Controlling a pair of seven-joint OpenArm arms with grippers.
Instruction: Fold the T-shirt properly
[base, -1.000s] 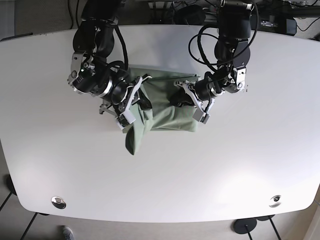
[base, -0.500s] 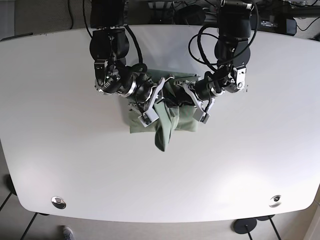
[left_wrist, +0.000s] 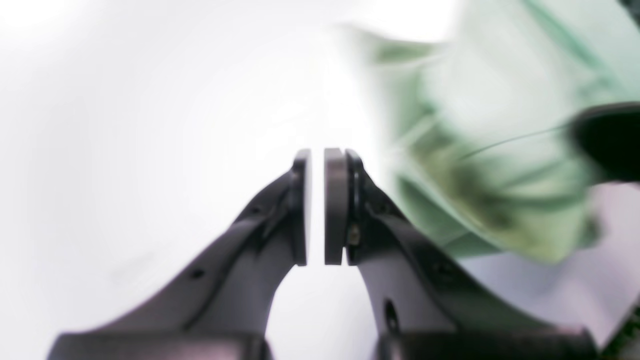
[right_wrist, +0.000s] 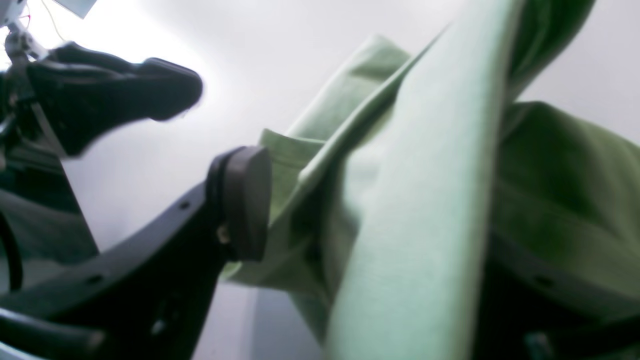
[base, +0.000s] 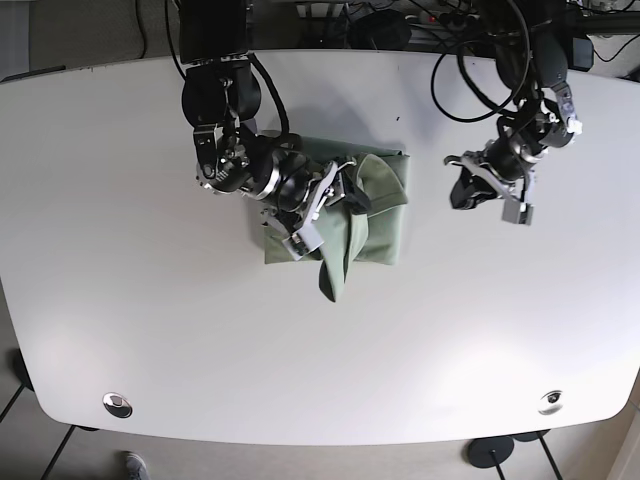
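The green T-shirt (base: 375, 225) lies bunched and partly folded on the white table (base: 150, 300), with a flap hanging toward the front. My right gripper (base: 345, 197) is over the shirt's middle, part open around a raised fold. In the right wrist view this gripper (right_wrist: 360, 210) has one dark pad (right_wrist: 245, 200) against the cloth (right_wrist: 425, 200); the other finger is hidden behind it. My left gripper (base: 463, 190) is off to the right of the shirt, apart from it. In the left wrist view it (left_wrist: 316, 160) is empty, its pads almost touching, and the blurred shirt (left_wrist: 480, 150) lies to the right.
Two round metal fittings sit near the table's front edge, one at the left (base: 117, 404) and one at the right (base: 550, 402). Cables and dark equipment (base: 380, 25) lie beyond the table's back edge.
My left gripper has let go of the shirt and drawn away to the right. My right gripper has carried its fold rightward, over the shirt's middle.
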